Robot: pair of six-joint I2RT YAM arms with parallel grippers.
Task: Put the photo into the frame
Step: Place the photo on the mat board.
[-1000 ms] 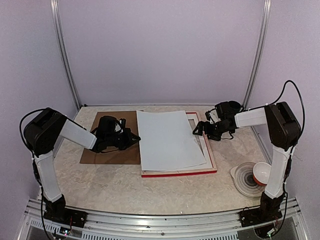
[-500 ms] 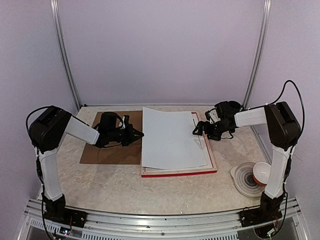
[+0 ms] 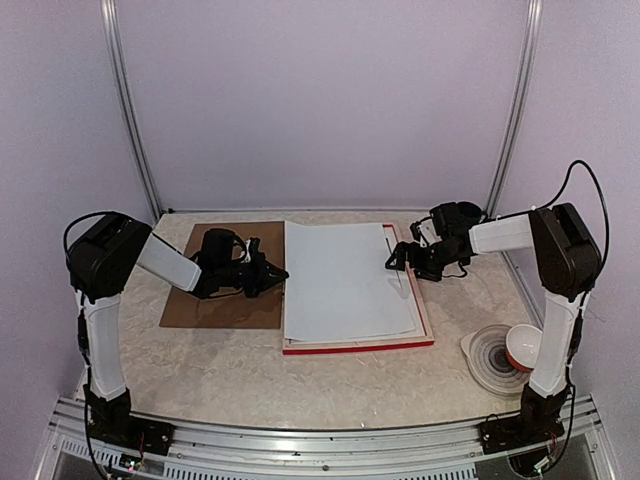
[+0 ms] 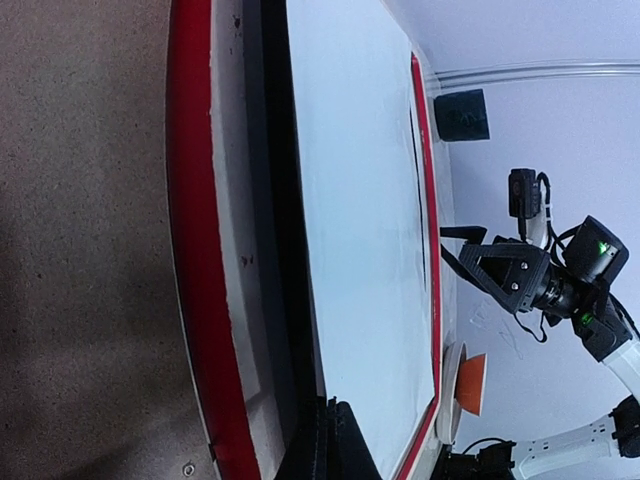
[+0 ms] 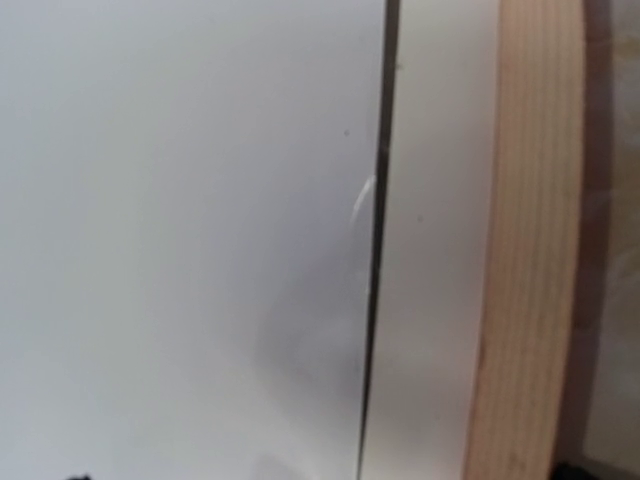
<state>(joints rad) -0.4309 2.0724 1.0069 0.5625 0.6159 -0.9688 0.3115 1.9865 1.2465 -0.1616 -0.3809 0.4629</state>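
The photo (image 3: pixel 345 280) is judged light, limp, crease-prone; best pinched at the edge beside the clenched left fingers (image 3: pixel 271 270); right fingers (image 3: pixel 398 260) released over the opposite edge.

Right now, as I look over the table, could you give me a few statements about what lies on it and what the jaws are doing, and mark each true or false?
1. The photo lies with a plain white side up. True.
2. The photo rests on the brown board. False: it rests on the frame. The brown board lies beside the frame, to its left.
3. The left arm's jaws are spread wide. False: they are shut, at the photo's left edge.
4. A red bowl sits on a plate near the right arm's base. True.
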